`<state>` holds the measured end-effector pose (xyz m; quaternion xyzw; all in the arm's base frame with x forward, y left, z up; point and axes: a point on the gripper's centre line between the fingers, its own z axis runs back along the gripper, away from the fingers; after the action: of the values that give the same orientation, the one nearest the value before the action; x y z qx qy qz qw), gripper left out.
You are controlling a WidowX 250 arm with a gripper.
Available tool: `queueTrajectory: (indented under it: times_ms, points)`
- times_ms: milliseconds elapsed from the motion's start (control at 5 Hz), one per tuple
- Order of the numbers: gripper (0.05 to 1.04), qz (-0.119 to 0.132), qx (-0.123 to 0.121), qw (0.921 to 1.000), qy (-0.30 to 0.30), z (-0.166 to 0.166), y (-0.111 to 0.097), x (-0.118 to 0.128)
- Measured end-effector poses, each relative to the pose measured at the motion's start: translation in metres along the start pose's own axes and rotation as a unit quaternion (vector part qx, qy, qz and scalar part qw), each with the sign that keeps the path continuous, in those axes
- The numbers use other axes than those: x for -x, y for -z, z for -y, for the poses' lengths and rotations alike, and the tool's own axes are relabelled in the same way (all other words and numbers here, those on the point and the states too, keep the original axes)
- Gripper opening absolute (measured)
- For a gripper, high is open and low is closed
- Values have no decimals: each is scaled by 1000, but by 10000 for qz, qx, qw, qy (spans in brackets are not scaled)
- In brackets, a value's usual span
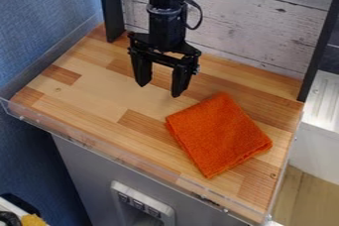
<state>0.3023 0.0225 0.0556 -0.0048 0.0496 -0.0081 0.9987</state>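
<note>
Black gripper [159,90], fingers apart, near the folded orange cloth [218,133]; a secure pinch would likely need the fingertips lowered astride a fold

Folded cloth [218,135]: rough, matt, fuzzy. Worktop [99,93]: smooth wood. Edge guard [109,155]: clear, glossy plastic. Backboard [255,27]: weathered-looking, matt wood.

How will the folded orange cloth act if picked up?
The folded orange cloth looks soft and textured, so probably floppy, sagging around any pinch point. Its stacked layers show along the edge, so it may unfold if only the top one is gripped. Being fabric, it's likely light and unlikely to roll.
</note>
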Motion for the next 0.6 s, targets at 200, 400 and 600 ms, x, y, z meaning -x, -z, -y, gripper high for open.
queueTrajectory:
  times_ms: [200,400,600]
  points:
    - [995,-32,-13,9999,164,6,8,4]
    - [999,34,-39,9984,557,22,16,6]
    - [999,334,-106,9950,933,32,8,9]
